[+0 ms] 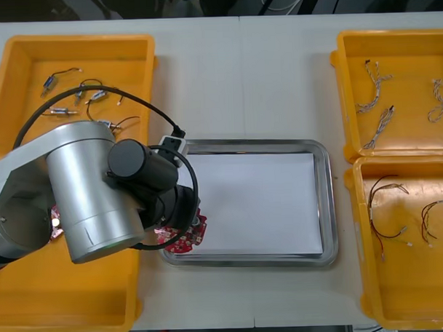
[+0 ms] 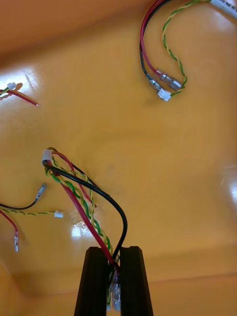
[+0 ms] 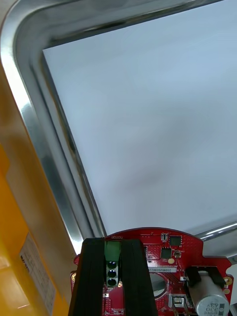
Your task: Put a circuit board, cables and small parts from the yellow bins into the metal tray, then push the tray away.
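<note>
A round red circuit board (image 3: 173, 252) hangs over the near left corner of the metal tray (image 3: 29, 98), which is white inside. My left gripper (image 3: 112, 246) is shut on the board's green connector. In the front view the board (image 1: 186, 238) juts from under my left arm at the tray's rim (image 1: 326, 206). My right gripper (image 2: 113, 253) is shut on a red, yellow and black cable (image 2: 74, 192) above the floor of an orange-looking bin (image 2: 148, 163). The cable loops up from between the fingers.
The far left bin (image 1: 141, 48) holds small metal parts (image 1: 81, 94) with black leads. Twisted cables (image 1: 375, 84) lie in the far right bin (image 1: 341, 60), red and yellow ones (image 1: 386, 204) in the near right bin (image 1: 362, 241). Another cable (image 2: 163, 79) lies beyond my right gripper.
</note>
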Tool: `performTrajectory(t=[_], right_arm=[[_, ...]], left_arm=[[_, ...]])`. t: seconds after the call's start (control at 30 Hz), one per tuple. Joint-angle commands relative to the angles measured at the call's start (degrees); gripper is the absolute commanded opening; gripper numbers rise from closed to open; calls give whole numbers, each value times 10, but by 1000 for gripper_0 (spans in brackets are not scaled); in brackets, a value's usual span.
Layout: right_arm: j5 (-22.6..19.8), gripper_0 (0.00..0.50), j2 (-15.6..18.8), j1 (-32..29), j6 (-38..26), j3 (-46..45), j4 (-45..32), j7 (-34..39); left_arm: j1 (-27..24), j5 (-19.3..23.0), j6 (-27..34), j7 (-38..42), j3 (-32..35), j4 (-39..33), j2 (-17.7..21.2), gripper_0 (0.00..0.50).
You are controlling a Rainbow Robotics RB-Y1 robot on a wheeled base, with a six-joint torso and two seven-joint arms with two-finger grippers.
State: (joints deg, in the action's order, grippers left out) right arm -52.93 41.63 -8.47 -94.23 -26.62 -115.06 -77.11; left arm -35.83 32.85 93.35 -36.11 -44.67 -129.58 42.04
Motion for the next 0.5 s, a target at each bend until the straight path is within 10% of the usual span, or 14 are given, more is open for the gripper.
performTrajectory(t=[0.03,0.27,0.33,0.43,0.5], right_arm=[[10,0,-3,-30,17,-10,-7,-16],[5,13,-3,-77,64,-4,-9,-31],[5,152,-3,-83,74,-4,-12,-36],[3,500,-4,-88,74,-4,-13,-39],[4,500,-6,-91,74,-4,-14,-40]], left_arm=[[-28,-24,-19,22,-30,7,-25,0],[-37,-59,-41,36,-65,50,-51,0],[-37,-72,-55,40,-74,63,-57,0],[-37,-82,-69,46,-86,74,-59,0],[-37,-90,-73,49,-93,80,-60,0]])
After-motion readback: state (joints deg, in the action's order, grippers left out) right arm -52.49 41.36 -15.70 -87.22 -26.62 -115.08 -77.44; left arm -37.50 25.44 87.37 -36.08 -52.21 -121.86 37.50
